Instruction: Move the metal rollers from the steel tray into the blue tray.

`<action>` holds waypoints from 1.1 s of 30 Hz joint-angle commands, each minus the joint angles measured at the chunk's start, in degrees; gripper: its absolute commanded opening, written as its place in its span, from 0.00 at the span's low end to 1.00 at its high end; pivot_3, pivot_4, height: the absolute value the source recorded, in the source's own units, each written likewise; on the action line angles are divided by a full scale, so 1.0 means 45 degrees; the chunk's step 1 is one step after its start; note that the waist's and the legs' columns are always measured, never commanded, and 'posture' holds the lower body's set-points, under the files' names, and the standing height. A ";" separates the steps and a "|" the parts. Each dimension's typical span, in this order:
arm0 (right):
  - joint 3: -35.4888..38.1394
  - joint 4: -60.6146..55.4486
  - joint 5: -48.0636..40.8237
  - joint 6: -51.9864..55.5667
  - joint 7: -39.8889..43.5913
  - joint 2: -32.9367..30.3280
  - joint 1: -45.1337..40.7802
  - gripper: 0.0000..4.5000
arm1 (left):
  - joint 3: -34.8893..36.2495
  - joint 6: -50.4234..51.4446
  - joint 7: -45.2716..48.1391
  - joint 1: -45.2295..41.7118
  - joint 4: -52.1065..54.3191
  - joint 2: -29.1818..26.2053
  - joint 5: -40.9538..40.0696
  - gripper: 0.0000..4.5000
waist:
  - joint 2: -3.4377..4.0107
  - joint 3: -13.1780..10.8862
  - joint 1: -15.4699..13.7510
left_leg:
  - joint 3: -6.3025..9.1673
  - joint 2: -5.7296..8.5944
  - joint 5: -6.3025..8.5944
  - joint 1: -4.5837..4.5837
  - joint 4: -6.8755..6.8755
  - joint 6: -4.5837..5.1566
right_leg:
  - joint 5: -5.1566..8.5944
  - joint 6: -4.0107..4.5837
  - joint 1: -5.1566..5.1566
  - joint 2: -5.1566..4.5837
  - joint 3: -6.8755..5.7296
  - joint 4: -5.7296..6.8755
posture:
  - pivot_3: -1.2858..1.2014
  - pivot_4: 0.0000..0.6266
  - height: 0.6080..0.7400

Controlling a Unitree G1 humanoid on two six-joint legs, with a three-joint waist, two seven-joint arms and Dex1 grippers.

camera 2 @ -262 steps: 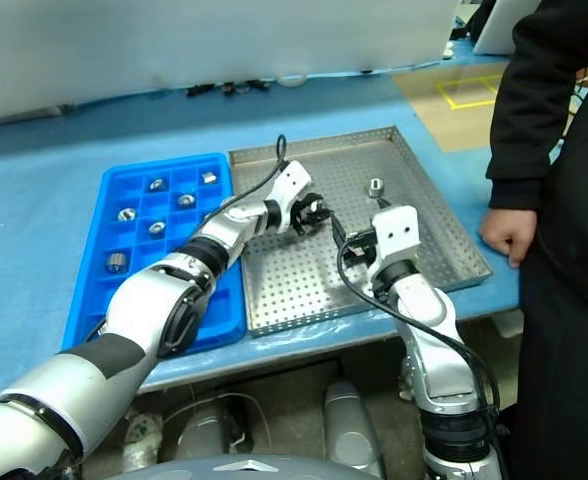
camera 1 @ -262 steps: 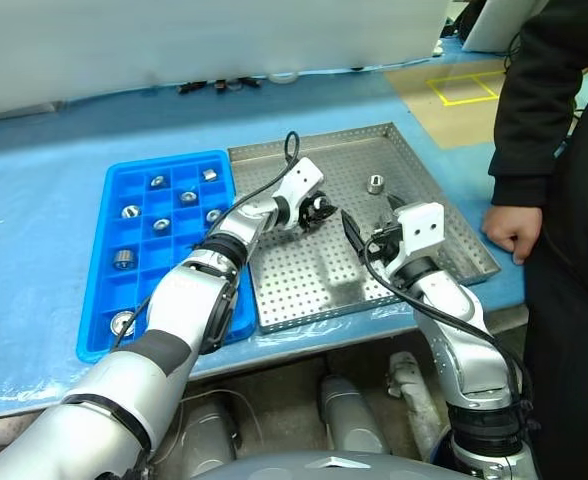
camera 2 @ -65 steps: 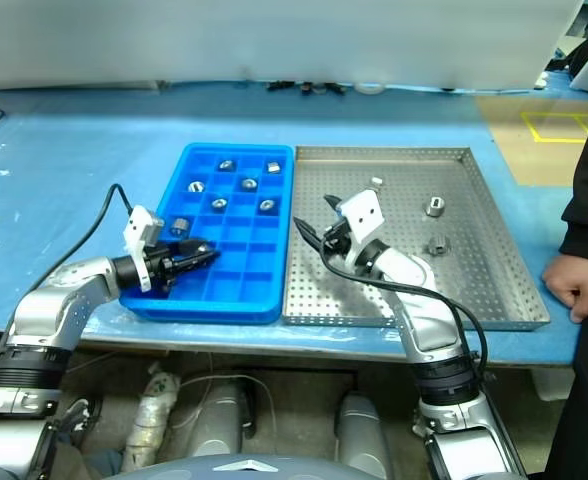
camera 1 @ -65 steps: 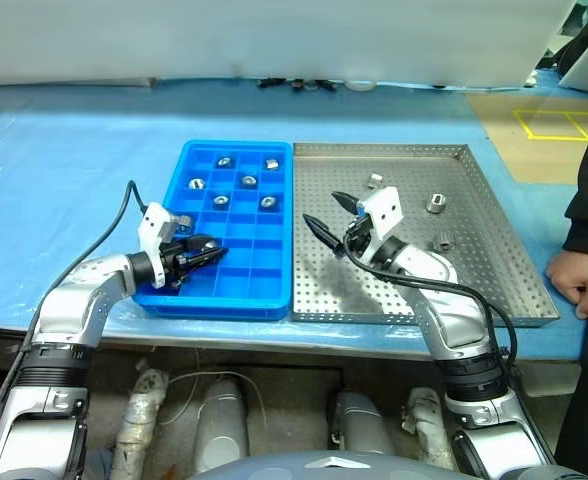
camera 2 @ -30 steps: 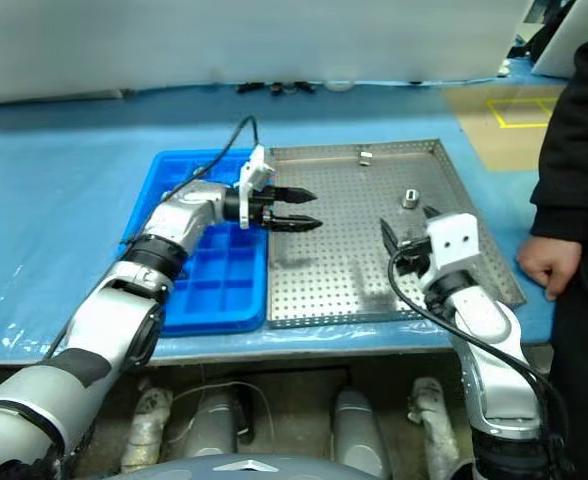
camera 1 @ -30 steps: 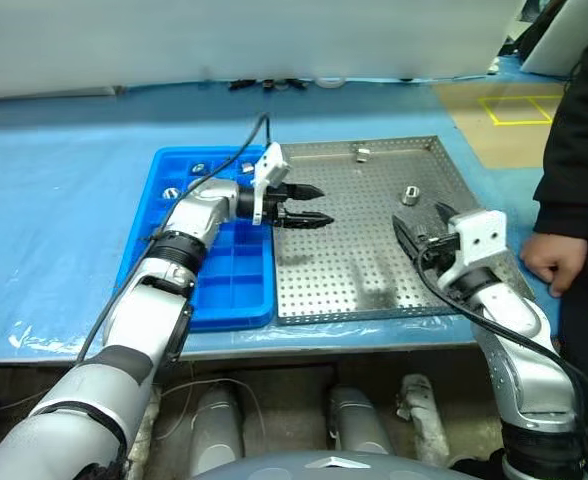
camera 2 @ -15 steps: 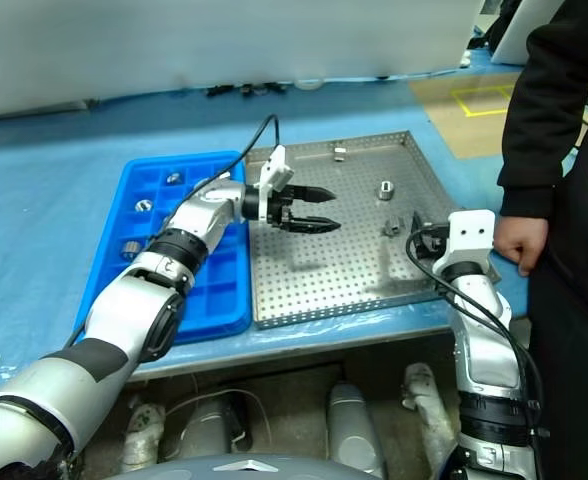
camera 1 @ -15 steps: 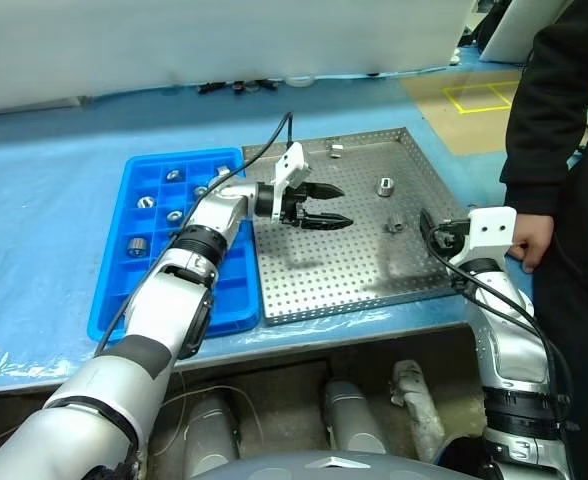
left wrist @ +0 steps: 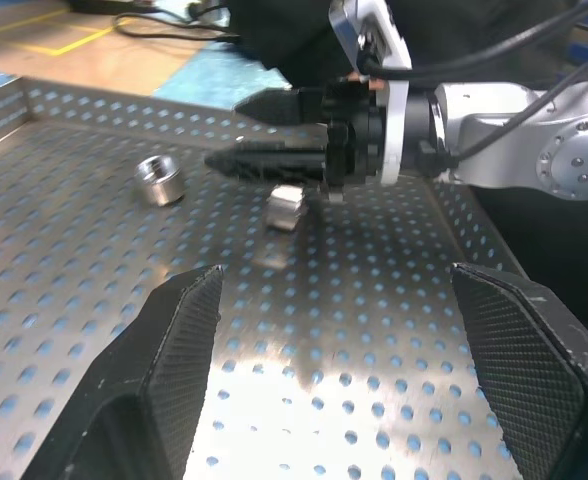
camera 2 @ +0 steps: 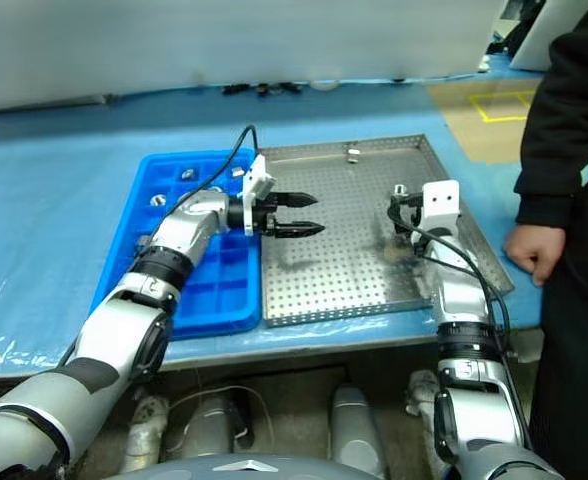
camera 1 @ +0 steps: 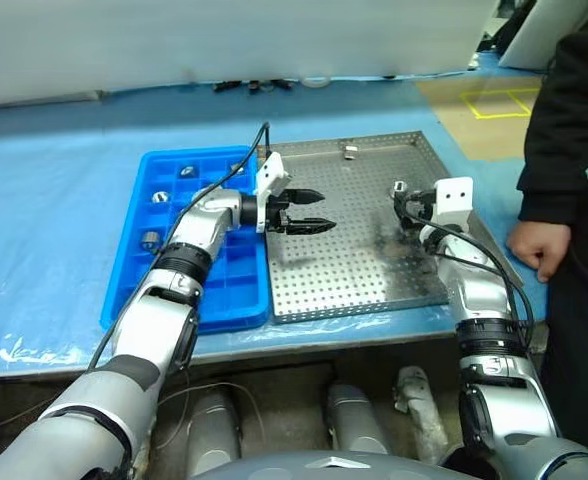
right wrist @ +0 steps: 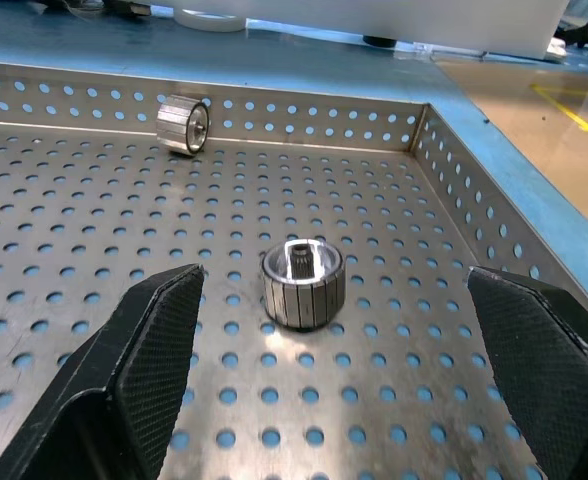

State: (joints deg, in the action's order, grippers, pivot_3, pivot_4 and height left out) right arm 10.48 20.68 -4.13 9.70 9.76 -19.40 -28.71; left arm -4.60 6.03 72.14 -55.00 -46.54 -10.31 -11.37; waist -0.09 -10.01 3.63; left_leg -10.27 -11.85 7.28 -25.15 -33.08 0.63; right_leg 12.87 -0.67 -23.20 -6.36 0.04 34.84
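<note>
The steel tray (camera 1: pixel 354 262) serves as my reference throughout; it lies on a blue-covered bench (camera 1: pixel 54 190), with the blue tray (camera 1: pixel 149 285) touching its left rim.

My left gripper (camera 1: pixel 312 210) reaches in from the blue tray's side and hangs above the steel tray's left half, pointing level across it toward the right rim; its two fingers stand apart and grasp nothing.

My right gripper (camera 2: pixel 398 212) sits over the right part of the steel tray, aimed toward its far rim; in the right wrist view its fingers (right wrist: pixel 144 370) are spread wide and empty.

One of the metal rollers (right wrist: pixel 303 283) stands upright on the perforated floor directly ahead of that gripper, between the lines of its two fingers, not touched by either; a second roller (right wrist: pixel 183 124) lies on its side against the steel tray's far rim, toward the middle of that rim (camera 1: pixel 350 152).

The left wrist view shows two rollers on the floor just beside my right gripper's fingertips (left wrist: pixel 236 160); one (left wrist: pixel 159 181) stands apart, the other (left wrist: pixel 285 208) lies just under them; whether it touches them I cannot tell.

Several more rollers (camera 1: pixel 151 240) sit in the blue tray's far and left compartments, one to a cell.

A person's hand (camera 1: pixel 536 245) rests just beyond the steel tray's right rim.
</note>
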 commanded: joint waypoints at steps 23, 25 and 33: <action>-0.0161 -0.4103 -0.0003 0.1353 -0.0384 0.0662 0.2893 0.99 | -0.0339 0.0693 0.0000 0.0279 0.1368 -0.0336 -0.0037 0.85 | 0.0013 -0.0005 -0.0580 | -0.0027 0.0008 0.0000 0.0024 0.0083 -0.0085 | 0.0001 -0.0002 -0.0044 0.0005 0.0022 -0.0013 | 0.35 0.24 1.00; -0.0266 -0.3807 0.0112 0.1341 -0.0400 0.0688 0.2786 0.99 | -0.0374 0.0659 0.0005 0.0278 0.1352 -0.0316 -0.0029 0.85 | 0.0012 -0.0005 -0.0580 | -0.0029 0.0007 -0.0004 0.0019 0.0099 -0.0091 | 0.0001 -0.0003 -0.0059 0.0009 0.0022 -0.0014 | 0.35 0.24 1.00; 0.0226 -0.3504 -0.0119 0.1533 -0.0612 0.0637 0.3062 0.95 | -0.0412 0.0717 -0.0039 0.0440 0.1552 -0.0366 -0.0037 0.85 | 0.0012 -0.0005 -0.0606 | -0.0033 0.0009 -0.0009 0.0019 0.0118 -0.0097 | 0.0001 -0.0003 -0.0060 0.0008 0.0021 -0.0024 | 0.35 0.24 1.00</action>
State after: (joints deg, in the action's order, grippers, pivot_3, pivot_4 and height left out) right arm 9.50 6.05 -3.71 16.82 7.42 -16.22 -15.23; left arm -6.46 9.37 71.86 -53.06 -41.88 -11.69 -11.17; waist -0.04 -10.04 0.90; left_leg -10.42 -11.81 7.25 -25.06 -32.56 0.19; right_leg 12.88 -0.68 -23.46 -6.32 0.13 34.73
